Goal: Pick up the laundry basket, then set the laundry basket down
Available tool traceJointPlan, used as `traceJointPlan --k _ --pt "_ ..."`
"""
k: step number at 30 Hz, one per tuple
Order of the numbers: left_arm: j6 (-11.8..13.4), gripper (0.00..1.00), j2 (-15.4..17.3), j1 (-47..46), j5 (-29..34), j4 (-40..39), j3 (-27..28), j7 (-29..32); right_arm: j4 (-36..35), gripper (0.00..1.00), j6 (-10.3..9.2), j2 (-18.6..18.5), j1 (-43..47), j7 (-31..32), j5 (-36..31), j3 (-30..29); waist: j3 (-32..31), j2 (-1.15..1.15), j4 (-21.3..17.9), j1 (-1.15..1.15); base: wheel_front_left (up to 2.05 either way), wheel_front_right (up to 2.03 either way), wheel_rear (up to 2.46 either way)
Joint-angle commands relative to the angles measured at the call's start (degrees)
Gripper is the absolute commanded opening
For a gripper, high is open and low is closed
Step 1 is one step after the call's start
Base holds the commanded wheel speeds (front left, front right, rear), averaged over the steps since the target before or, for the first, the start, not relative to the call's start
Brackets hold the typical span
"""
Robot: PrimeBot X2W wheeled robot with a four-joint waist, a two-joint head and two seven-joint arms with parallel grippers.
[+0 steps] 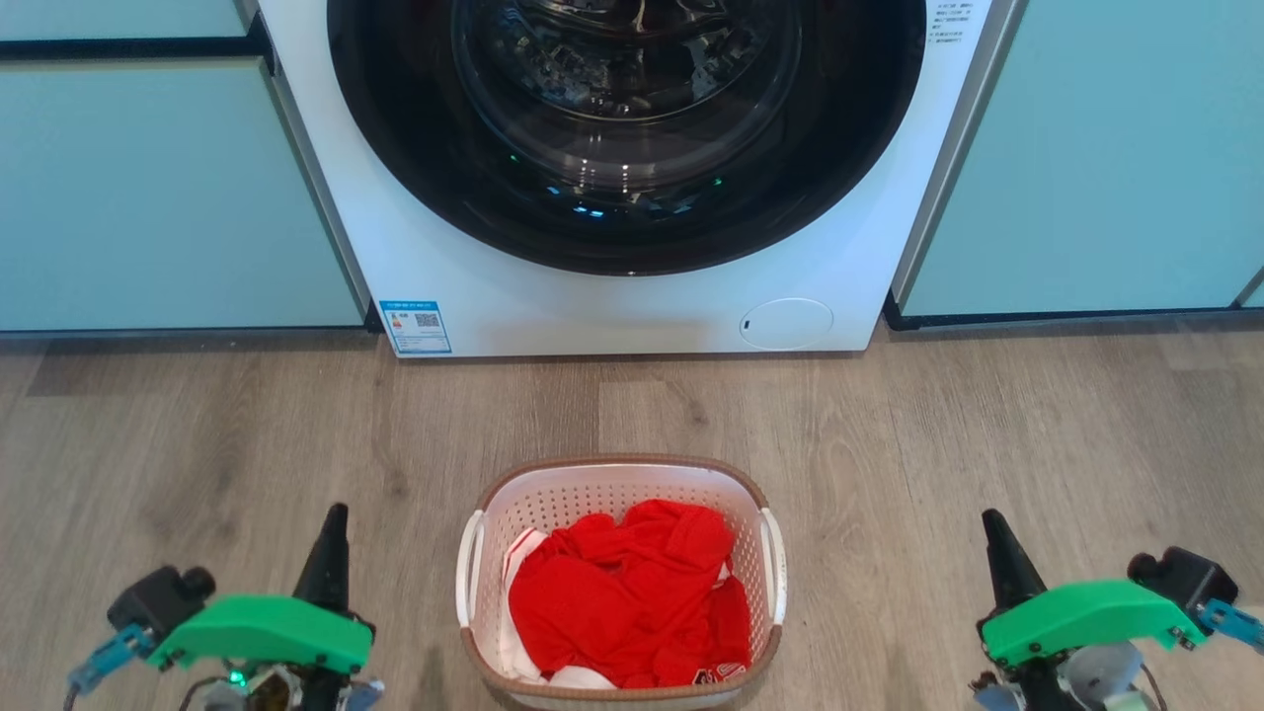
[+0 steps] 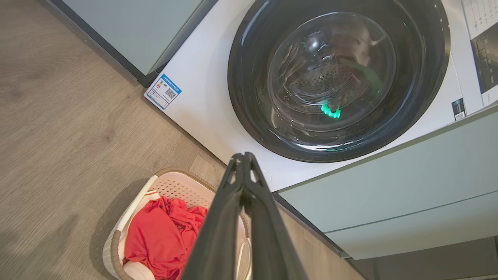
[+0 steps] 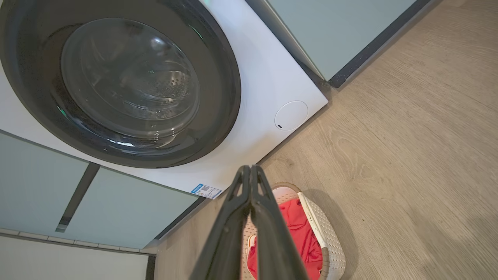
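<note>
laundry basket (image 1: pixel 612 491) sits between left gripper (image 1: pixel 337 513) and right gripper (image 1: pixel 990 519); both pinched together, touching nothing

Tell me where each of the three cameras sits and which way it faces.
Head view: on the head, facing forward and down at the laundry basket before the washing machine; left gripper, right gripper flank it.
Left wrist view: left wrist, facing the machine's door along shut fingers.
Right wrist view: right wrist, likewise.
Shared: all show basket and machine.
</note>
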Motion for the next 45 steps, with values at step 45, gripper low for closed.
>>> traceJointPlan --k 45 --pt "-1.5 0.0 -0.1 -6.3 -26.9 -2.8 7.3 7.5 -2.3 0.0 0.35 -1.5 -6.0 7.3 27.3 -5.0 1.3 0.0 -1.0 0.0 0.0 0.0 0.0"
